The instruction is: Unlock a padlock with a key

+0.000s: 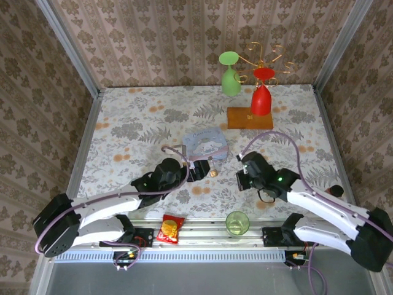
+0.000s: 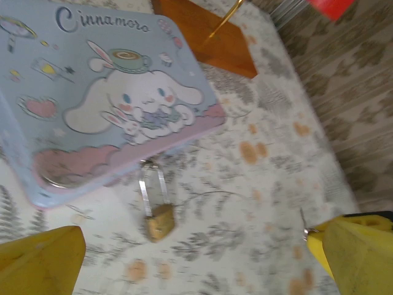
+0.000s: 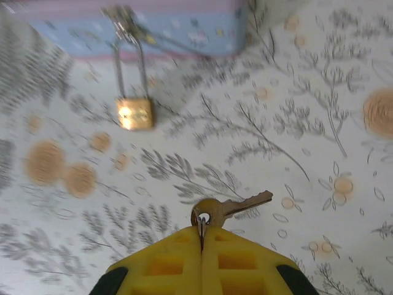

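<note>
Right wrist view: the right claw (image 3: pixel 201 236) is pressed shut on the round head of a flat brass-coloured key (image 3: pixel 233 206), whose blade points off to the side, not at the lock. The small brass-coloured padlock (image 3: pixel 134 114) lies on the floral-patterned surface (image 1: pixel 135 117). Its thin silvery shackle reaches up to the fastening at the edge of the pale blue cartoon tin (image 2: pixel 110 92). The left claw (image 2: pixel 195 239) stands open, one yellow finger on each side of the lock and touching nothing.

The step in hand looks like bringing key to keyhole. To do it well, the left claw should probably pinch the lock body so it cannot slide. The right wrist should turn until the blade lines up with the body's free end. I cannot make out the keyhole itself.

The tin's lid reads "Cinnamoro" above a white long-eared character.
</note>
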